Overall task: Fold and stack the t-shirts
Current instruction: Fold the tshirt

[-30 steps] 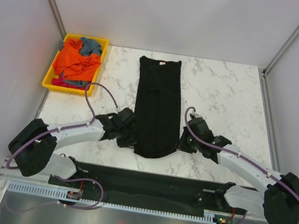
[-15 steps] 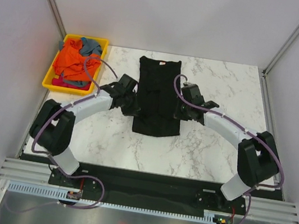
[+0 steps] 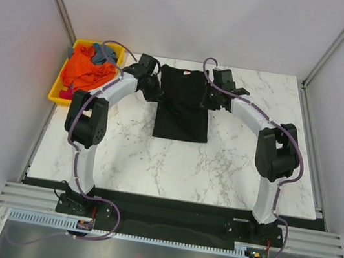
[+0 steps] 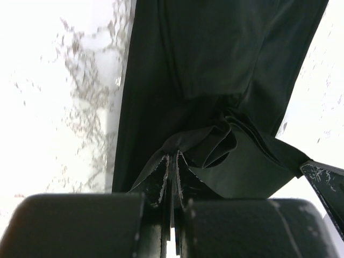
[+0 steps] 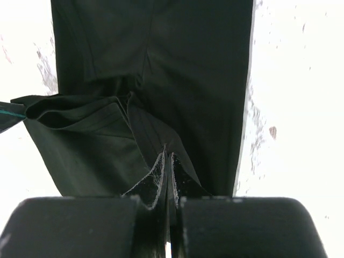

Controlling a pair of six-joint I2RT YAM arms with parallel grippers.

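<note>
Black cloth t-shirt (image 3: 183, 114) lies doubled at far middle of white marble table (image 3: 218, 169), upper side edges hidden by the arms | grey walls (image 3: 196, 15) around; yellow plastic tray (image 3: 56, 88) far left holds crumpled orange and grey-blue t-shirts (image 3: 88, 71) | left gripper (image 4: 171, 161) and right gripper (image 5: 166, 156) each clamped tight on a lifted black fold.

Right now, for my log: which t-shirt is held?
The black t-shirt, pinched by left hand and right hand; the orange t-shirt and grey-blue t-shirt sit in the tray.
</note>
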